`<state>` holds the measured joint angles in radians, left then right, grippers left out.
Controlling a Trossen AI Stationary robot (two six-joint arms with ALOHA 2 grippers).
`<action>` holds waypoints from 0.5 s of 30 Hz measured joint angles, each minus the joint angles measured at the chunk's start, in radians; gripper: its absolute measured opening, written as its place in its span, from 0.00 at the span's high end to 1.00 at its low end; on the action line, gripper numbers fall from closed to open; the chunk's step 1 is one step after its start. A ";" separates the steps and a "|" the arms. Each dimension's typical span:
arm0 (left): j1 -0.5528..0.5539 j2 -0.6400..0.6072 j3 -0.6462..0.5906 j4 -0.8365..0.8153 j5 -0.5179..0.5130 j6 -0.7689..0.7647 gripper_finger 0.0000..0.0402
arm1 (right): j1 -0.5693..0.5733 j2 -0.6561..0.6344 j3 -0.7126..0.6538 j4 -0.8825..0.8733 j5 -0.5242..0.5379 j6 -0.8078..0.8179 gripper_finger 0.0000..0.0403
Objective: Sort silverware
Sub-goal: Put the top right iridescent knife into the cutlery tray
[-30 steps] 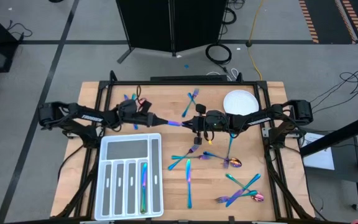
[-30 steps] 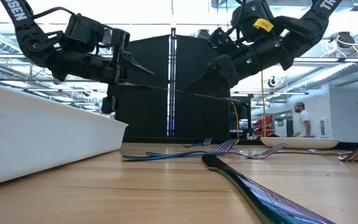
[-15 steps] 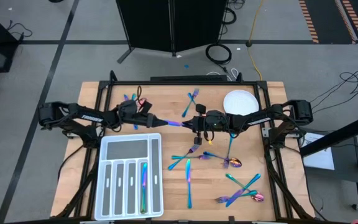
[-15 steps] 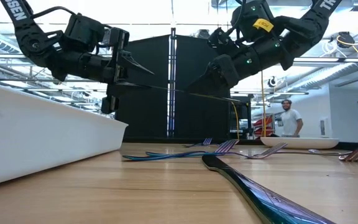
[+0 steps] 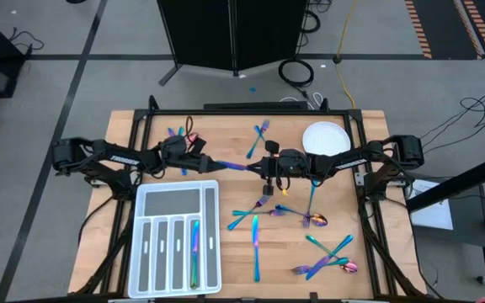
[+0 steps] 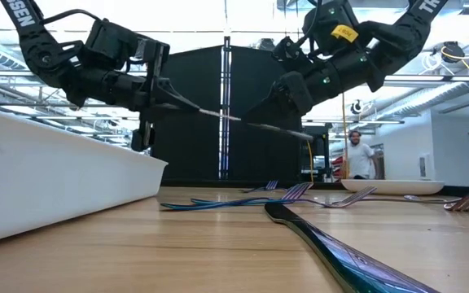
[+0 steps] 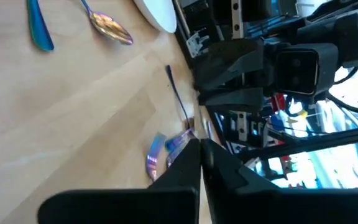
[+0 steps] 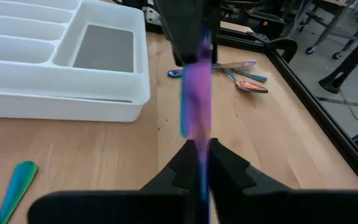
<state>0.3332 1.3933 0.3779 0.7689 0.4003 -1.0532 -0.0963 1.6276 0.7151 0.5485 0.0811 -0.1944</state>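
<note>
Both our left gripper [image 5: 213, 162] and right gripper [image 5: 255, 167] pinch one knife [image 5: 234, 166] held level crosswise above the wooden table [image 5: 226, 135]; a person [image 6: 356, 155] stands behind.

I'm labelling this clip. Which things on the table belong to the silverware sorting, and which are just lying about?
Part of the job:
- iridescent rainbow metal knife, held in the air between the left gripper and the right gripper
- loose iridescent forks and spoons on the wood
- white compartmented plastic tray, with one piece already in a slot

Just lying about:
- round white plate
</note>
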 joint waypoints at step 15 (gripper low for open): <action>0.001 0.000 0.000 -0.002 -0.013 0.028 1.00 | 0.000 -0.016 -0.001 -0.009 -0.001 0.017 0.95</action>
<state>0.3340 1.3930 0.3775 0.7664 0.3878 -1.0248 -0.0963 1.6117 0.7140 0.5391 0.0799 -0.1770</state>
